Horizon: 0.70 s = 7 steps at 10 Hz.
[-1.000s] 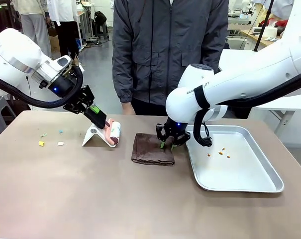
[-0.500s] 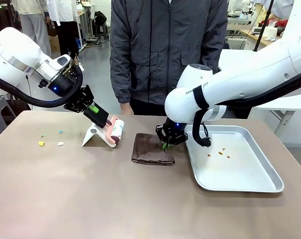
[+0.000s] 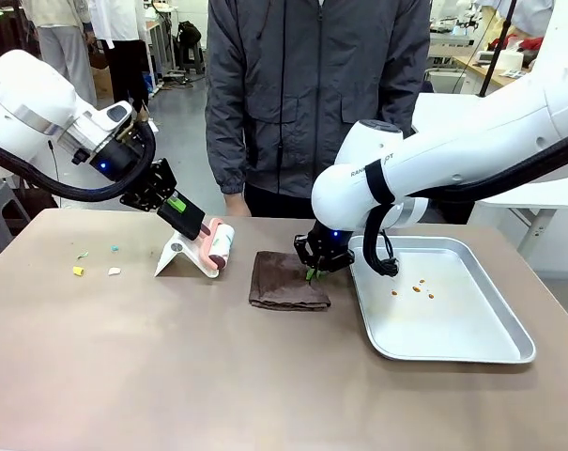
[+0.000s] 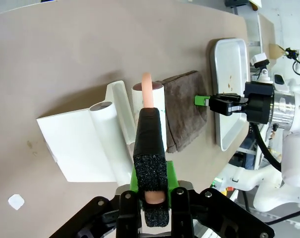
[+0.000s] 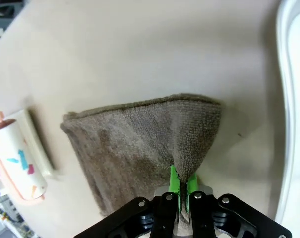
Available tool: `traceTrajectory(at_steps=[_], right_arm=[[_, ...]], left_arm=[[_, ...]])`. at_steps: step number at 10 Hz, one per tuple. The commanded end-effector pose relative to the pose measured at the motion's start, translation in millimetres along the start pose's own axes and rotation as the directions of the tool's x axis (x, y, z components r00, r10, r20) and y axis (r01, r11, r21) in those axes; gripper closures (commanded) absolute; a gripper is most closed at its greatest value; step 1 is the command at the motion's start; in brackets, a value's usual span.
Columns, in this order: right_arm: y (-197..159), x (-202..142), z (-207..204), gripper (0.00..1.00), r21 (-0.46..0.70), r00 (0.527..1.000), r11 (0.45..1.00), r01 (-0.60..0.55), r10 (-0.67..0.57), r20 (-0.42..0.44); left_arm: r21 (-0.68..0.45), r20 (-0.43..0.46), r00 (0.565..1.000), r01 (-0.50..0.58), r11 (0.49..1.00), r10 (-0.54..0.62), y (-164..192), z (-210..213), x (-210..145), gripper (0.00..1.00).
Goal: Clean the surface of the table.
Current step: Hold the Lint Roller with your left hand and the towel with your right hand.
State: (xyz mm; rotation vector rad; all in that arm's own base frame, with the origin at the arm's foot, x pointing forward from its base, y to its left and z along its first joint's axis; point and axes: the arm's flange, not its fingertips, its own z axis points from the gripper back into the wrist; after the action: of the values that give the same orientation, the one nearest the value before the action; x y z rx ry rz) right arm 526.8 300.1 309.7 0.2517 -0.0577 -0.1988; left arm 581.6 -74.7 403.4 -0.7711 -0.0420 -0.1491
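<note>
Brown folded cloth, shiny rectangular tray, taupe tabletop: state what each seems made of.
Brown folded cloth: soft looped fabric, likely terry or microfibre; its nap is fuzzy and its corner puckers where the right gripper pinches it. Shiny rectangular tray: metal, probably steel or aluminium, with a bright reflective finish. Taupe table: smooth, matte, seemingly laminate; no grain shows.

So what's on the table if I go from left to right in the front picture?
Along the table: little coloured scraps → white stand → lint roller → brown cloth → metal tray with crumbs.
</note>
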Motion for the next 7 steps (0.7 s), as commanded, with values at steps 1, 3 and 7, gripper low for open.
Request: traceTrajectory(at_steps=[1, 3, 7], right_arm=[[-29.7, -7.3, 29.9, 1.0, 0.213, 0.999, 0.976, -0.04, 0.034, 0.032], [-60.3, -17.9, 59.5, 1.0, 0.525, 0.995, 0.845, -0.099, 0.08, 0.059], [-102.5, -50.8, 93.7, 1.0, 0.865, 0.989, 0.495, -0.086, 0.146, 0.015]], left_arm=[[-0.076, 0.014, 1.0, -0.001, 0.997, 0.002, -4.7, 24.0, -12.1, 1.0], [-0.179, 0.037, 0.999, -0.009, 0.984, 0.015, 0.3, 59.8, -33.3, 1.0], [-0.454, 0.199, 0.977, 0.019, 0.891, 0.08, 12.0, 143.9, -102.0, 1.0]])
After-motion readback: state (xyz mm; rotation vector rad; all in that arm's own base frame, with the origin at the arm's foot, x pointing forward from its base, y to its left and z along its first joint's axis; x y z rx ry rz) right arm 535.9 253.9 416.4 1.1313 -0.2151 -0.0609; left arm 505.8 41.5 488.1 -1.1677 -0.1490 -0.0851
